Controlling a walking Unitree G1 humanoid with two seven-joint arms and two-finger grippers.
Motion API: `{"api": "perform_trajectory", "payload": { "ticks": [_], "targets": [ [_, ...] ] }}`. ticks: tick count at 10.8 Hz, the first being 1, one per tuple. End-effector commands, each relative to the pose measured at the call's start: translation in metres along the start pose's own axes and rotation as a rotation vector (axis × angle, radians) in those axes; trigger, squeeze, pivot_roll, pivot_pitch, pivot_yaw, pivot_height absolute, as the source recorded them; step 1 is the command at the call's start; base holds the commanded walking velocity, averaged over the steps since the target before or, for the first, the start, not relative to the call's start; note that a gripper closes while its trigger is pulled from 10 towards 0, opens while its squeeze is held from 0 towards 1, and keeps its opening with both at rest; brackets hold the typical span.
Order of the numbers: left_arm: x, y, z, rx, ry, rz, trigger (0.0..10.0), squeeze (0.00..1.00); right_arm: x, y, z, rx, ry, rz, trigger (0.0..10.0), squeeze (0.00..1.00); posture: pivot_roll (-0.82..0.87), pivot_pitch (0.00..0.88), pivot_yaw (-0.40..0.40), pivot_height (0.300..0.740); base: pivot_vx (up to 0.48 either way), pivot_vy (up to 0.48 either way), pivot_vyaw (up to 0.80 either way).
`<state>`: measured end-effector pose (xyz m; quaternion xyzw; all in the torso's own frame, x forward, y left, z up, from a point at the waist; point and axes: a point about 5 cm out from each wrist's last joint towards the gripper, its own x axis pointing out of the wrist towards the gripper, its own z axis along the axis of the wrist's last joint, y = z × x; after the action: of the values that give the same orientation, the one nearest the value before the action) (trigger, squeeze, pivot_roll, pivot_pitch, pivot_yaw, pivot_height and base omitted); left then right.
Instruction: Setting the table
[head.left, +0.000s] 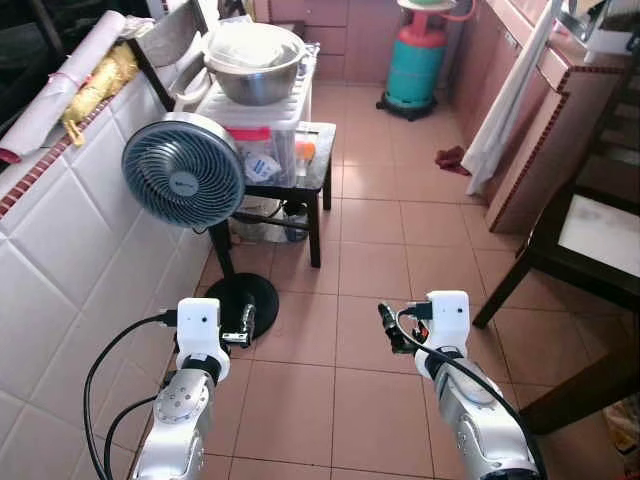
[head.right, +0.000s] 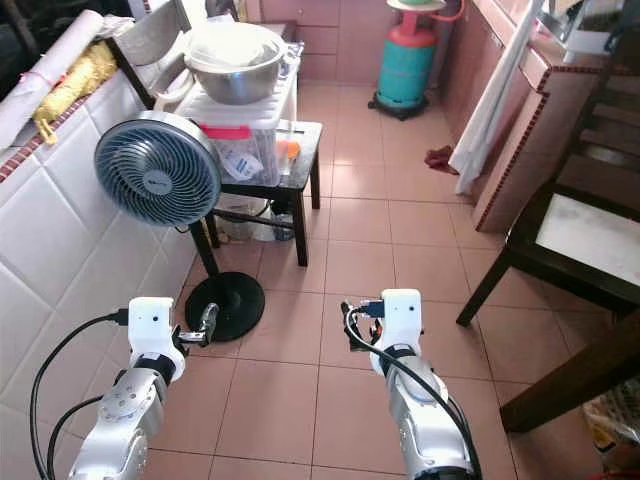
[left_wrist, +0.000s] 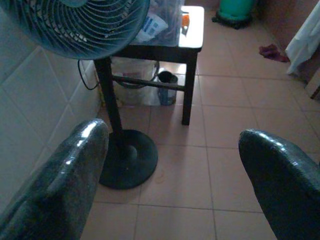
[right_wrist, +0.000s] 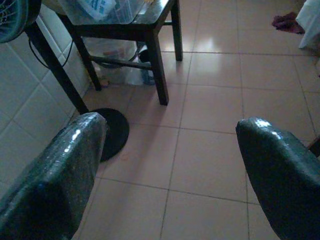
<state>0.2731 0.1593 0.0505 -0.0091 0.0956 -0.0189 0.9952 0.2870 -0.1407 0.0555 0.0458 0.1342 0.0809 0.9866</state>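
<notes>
Both grippers, the left gripper (head.left: 243, 325) and the right gripper (head.left: 388, 327), are wide open and hold nothing, low in the frame. The dark table (head.left: 590, 235) stands at the right edge, well apart from the jaws.

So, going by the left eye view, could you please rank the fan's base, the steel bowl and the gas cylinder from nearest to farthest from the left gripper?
1. Fan's base: on the floor beside the left gripper.
2. Steel bowl: atop the plastic box, by the wall.
3. Gas cylinder: far end, toward the right.
</notes>
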Motion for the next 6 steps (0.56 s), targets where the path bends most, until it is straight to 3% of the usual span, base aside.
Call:
{"api": "perform_trajectory", "payload": {
  "ticks": [1, 6],
  "targets": [
    [-0.001, 0.003, -0.003, 0.004, 0.010, 0.008, 10.0, 0.00, -0.002, -0.002, 0.002, 0.002, -0.003, -0.010, 10.0, 0.00, -0.04, 0.129, 0.046, 0.740, 0.000, 0.000, 0.00],
    [-0.010, 0.014, -0.004, 0.014, 0.021, 0.023, 10.0, 0.00, -0.005, -0.007, 0.001, 0.008, 0.019, -0.027, 10.0, 0.00, -0.04, 0.149, 0.046, 0.740, 0.000, 0.000, -0.78]
  ]
}}
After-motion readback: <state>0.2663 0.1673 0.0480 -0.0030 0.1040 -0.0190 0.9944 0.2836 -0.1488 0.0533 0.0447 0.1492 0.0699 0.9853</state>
